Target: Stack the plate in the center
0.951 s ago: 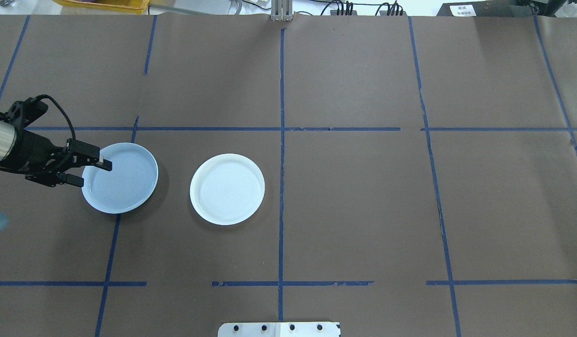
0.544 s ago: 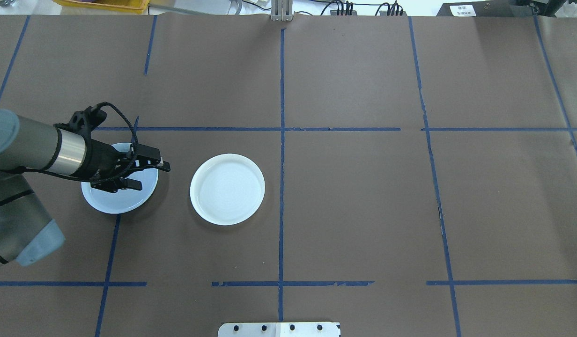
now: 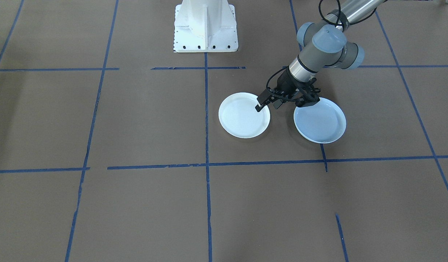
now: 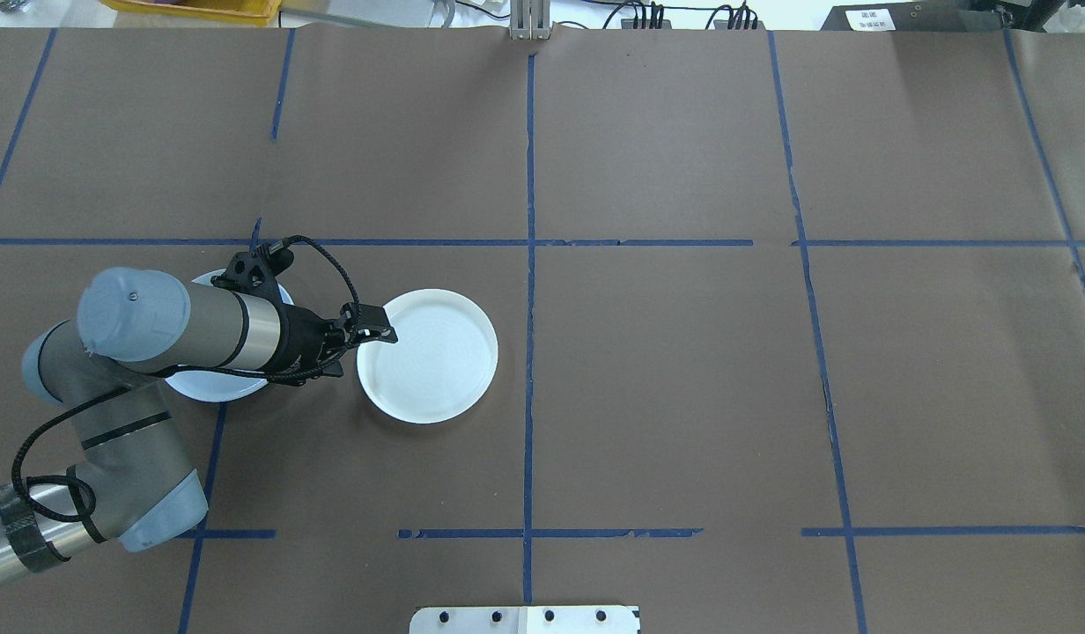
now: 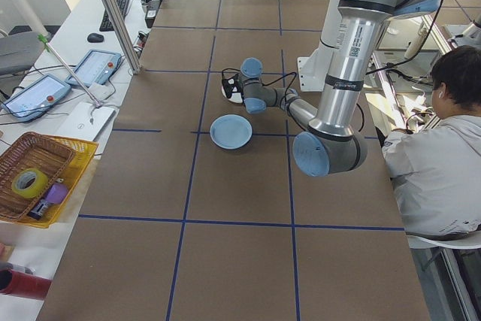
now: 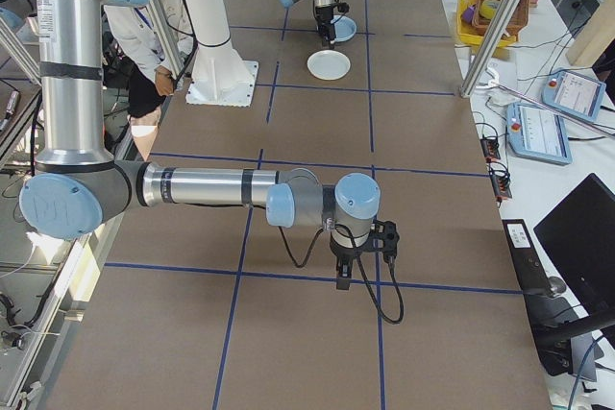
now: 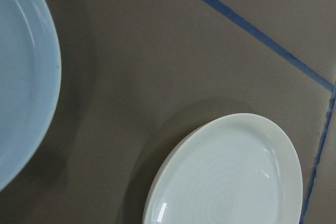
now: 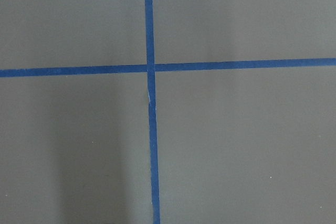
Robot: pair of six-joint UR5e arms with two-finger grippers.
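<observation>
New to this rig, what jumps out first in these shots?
Two plates side by side on the brown, blue-taped table: a white plate near the middle line and a pale blue plate to the robot's left of it. The left end effector hangs open over the gap, at the white plate's rim, holding nothing.

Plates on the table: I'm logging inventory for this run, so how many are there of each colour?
White plate: 1
Pale blue plate: 1
Total: 2 plates
</observation>
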